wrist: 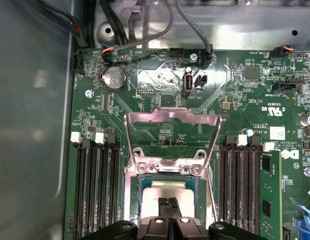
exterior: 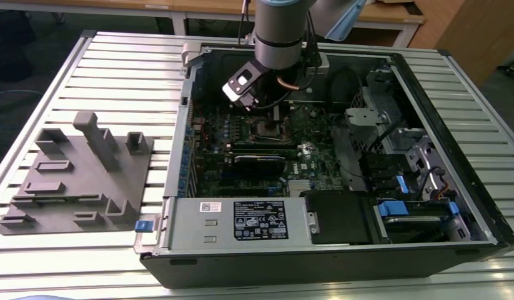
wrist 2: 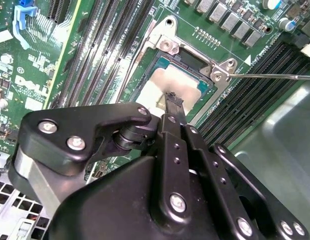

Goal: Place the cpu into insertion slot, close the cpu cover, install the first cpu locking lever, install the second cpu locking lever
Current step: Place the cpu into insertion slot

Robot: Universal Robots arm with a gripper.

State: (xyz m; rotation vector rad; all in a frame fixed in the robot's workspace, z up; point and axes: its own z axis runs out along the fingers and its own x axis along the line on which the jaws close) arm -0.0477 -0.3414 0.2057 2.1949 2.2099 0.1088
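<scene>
Pincer (wrist: pixel 168 202) first: I read its two slim black fingers as pressed together with no gap, clamped on nothing, their tips resting on or just above the cpu (wrist: pixel 160 188), a small flat square chip with a pale silver-grey top. I cannot tell whether they truly touch it. The chip lies flat inside the insertion slot (exterior: pixel 269 129), the small square socket with a silvery rim on the green motherboard (wrist: pixel 160 90). Straight ahead of the tips, past the socket's hinge edge, the cpu cover (wrist: pixel 170 114), a thin silvery frame plate with a window cut-out, stands swung open, its long sides running directly away from the fingers. One arm serves here.
</scene>
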